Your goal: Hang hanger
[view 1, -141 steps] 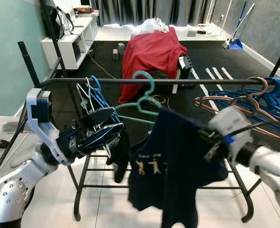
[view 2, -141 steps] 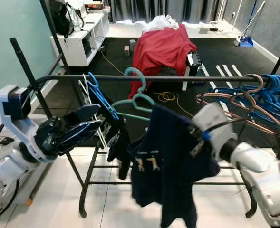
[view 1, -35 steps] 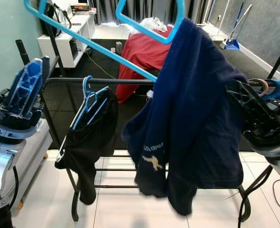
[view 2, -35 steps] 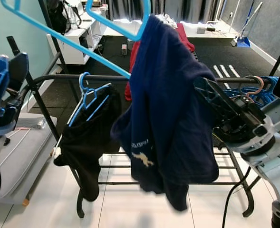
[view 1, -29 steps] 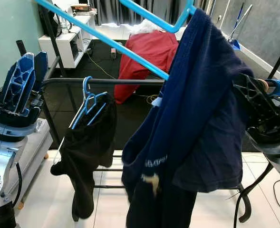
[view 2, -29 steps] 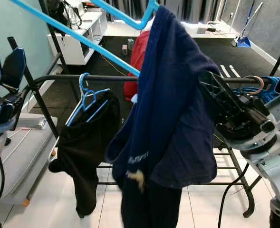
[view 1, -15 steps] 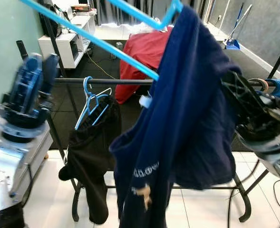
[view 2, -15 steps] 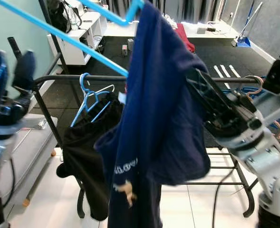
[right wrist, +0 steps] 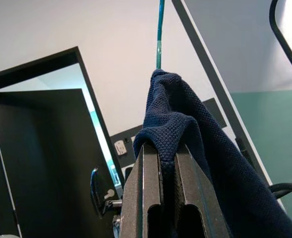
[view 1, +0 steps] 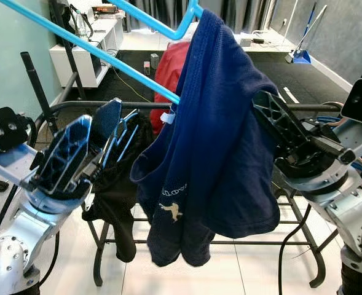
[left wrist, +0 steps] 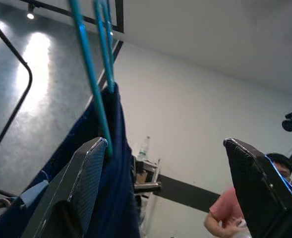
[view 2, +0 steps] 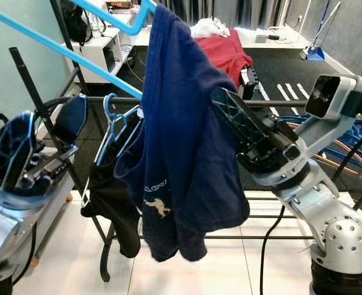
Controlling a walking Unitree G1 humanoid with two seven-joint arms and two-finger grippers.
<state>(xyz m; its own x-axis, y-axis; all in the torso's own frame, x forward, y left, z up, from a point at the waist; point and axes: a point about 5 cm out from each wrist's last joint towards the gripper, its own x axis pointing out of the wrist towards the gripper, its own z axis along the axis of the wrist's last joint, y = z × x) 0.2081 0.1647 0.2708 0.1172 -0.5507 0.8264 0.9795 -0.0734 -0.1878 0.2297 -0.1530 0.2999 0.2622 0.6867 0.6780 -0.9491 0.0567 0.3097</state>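
A light blue hanger (view 1: pixel 94 49) is held high and tilted, above the black rack rail (view 1: pixel 61 106). A navy garment (view 1: pixel 217 135) drapes from the hanger's right end. My right gripper (view 1: pixel 263 107) is shut on a fold of that navy garment (right wrist: pixel 185 129), just right of the cloth; the hanger's blue wire (right wrist: pixel 159 29) rises above the fold. My left gripper (view 1: pixel 101 123) is open, low at the left in front of the rail, touching nothing. Its two fingers (left wrist: pixel 93 168) stand wide apart, with the hanger (left wrist: pixel 88 69) and cloth beyond them.
A black garment (view 1: pixel 116 209) hangs from a blue hanger on the rail's left part. Several blue and copper hangers (view 2: pixel 346 150) crowd its right end. Behind are a red cloth (view 2: pixel 227 49) and a white shelf (view 1: pixel 91 52). A person in red (left wrist: pixel 230 220) stands nearby.
My left arm has risen, now slanting forward at the rack. My right gripper and the navy garment have risen, and the cloth has swung.
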